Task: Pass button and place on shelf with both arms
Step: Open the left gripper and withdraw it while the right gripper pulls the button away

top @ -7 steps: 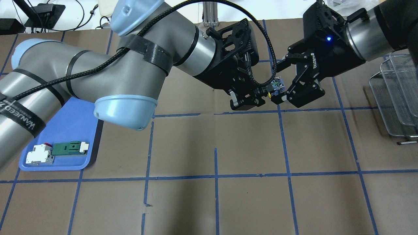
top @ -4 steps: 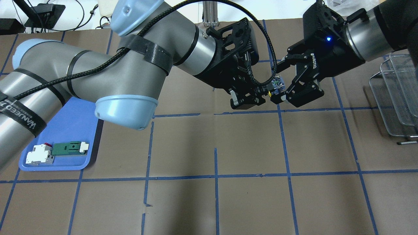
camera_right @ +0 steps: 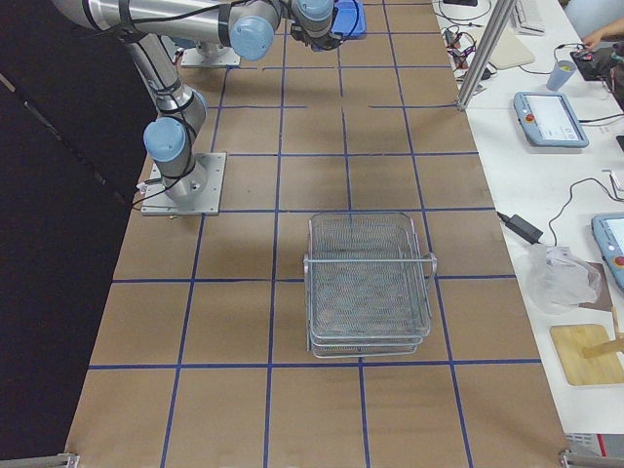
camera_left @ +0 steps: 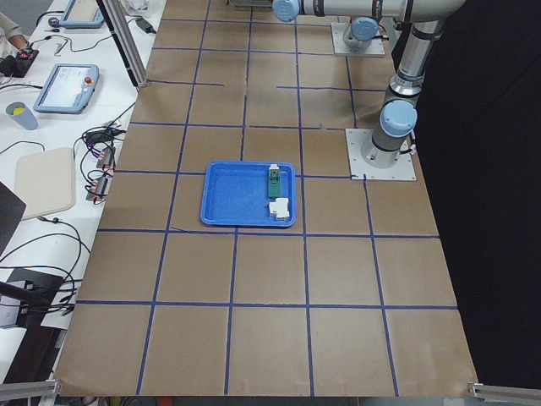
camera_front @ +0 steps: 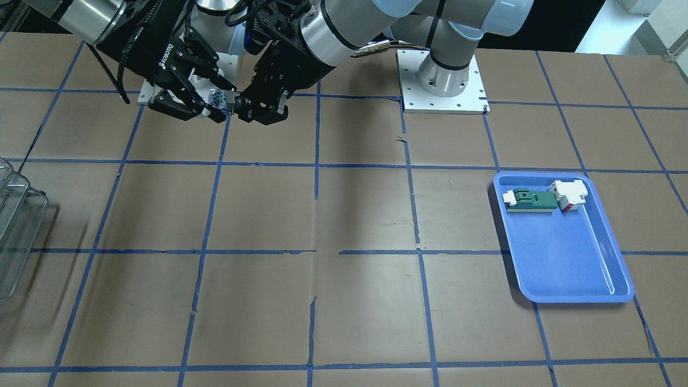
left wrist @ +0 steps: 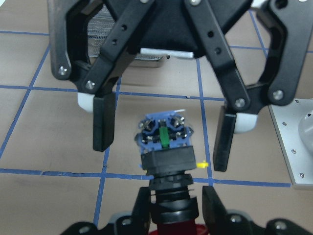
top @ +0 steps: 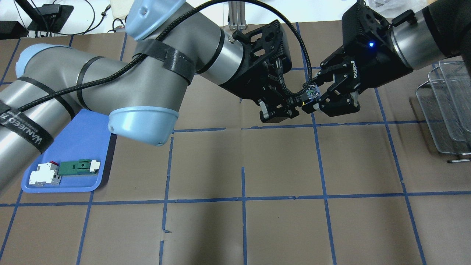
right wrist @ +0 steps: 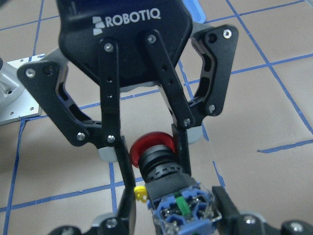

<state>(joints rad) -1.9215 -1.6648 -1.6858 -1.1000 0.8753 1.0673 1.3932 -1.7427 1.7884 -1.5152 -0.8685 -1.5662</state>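
Note:
The button (top: 312, 92) hangs in the air between both grippers, over the far middle of the table. My left gripper (top: 294, 105) is shut on its black collar, by the red head (right wrist: 151, 147). My right gripper (top: 317, 96) is open, with a finger on each side of the blue-and-white block (left wrist: 164, 139). In the left wrist view a small gap shows between each finger (left wrist: 102, 127) and the block. The front-facing view shows the same meeting of the grippers at the button (camera_front: 217, 99). The wire shelf (top: 449, 106) stands at the table's right end and also shows in the right side view (camera_right: 369, 283).
A blue tray (top: 84, 136) at the near left holds a green-and-white flat part (top: 79, 166) and a white-and-red block (top: 44, 173). Brown paper with a blue tape grid covers the table. My left arm's elbow (top: 143, 121) hangs over the tray's right edge.
My right gripper's fingers have narrowed around the button's block. Both grippers and the button have stayed in nearly the same place.

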